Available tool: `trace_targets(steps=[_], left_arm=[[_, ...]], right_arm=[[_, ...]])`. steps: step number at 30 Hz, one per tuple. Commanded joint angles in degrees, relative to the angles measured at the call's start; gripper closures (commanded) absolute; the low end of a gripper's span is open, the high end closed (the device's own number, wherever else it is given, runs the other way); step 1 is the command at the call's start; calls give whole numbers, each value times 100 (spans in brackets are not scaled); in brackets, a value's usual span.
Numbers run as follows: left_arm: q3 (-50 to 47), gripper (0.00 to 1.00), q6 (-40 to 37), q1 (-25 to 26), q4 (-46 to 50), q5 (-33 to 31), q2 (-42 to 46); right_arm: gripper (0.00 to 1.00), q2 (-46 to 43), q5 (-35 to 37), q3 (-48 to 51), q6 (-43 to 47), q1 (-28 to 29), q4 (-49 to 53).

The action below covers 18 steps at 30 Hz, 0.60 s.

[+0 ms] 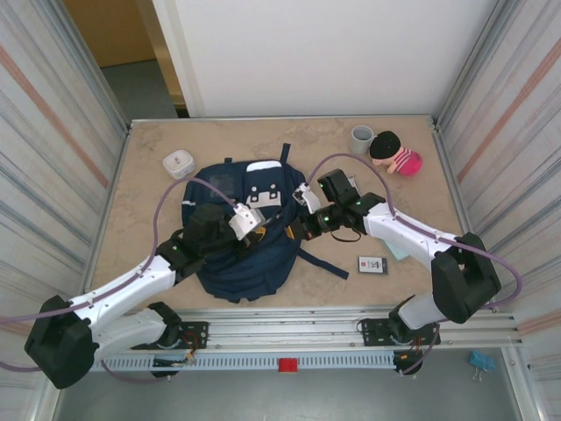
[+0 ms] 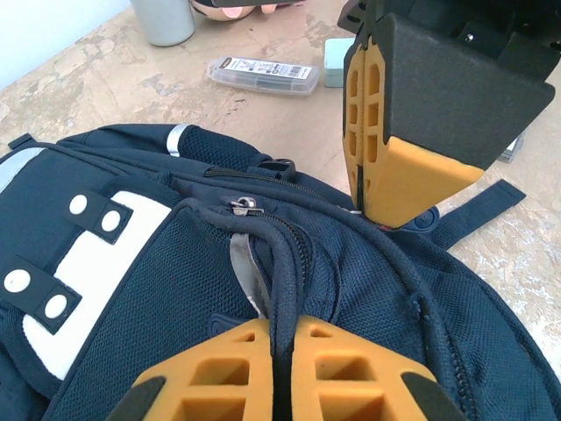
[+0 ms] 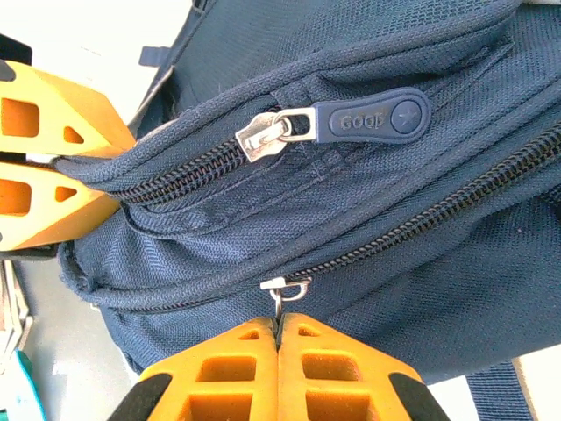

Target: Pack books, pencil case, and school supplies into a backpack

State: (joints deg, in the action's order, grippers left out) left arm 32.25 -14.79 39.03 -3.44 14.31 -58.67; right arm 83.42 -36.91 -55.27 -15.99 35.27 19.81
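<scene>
Beige tabletop (image 1: 145,215): navy white-patched backpack (image 1: 245,263); left pincer (image 2: 282,329) pinches its seam (image 2: 279,263), right pincer (image 3: 279,326) clamps zipper pull (image 3: 285,288).

Backpack (image 1: 241,241) centred on table (image 1: 219,140) ahead of me; box (image 1: 179,163) behind-left of it, cup (image 1: 361,139) behind-right, card (image 1: 373,264) right.

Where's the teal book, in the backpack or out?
Out: the teal book lies on the table, outside the backpack.

Overhead view, two wrist close-ups of backpack (image 1: 245,272)
</scene>
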Motion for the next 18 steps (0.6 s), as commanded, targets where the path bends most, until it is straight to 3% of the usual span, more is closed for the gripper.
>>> trace_targets(steps=[1, 13, 18], left_arm=[[255, 100, 137, 0, -467, -96, -12], [264, 100, 101, -2, -513, 105, 93], [243, 100, 107, -7, -525, 107, 173]], right_arm=[[100, -129, -5, 103, -183, 48, -382], [99, -21, -153, 288, -387, 34, -863], [86, 41, -170, 322, -420, 35, -908]])
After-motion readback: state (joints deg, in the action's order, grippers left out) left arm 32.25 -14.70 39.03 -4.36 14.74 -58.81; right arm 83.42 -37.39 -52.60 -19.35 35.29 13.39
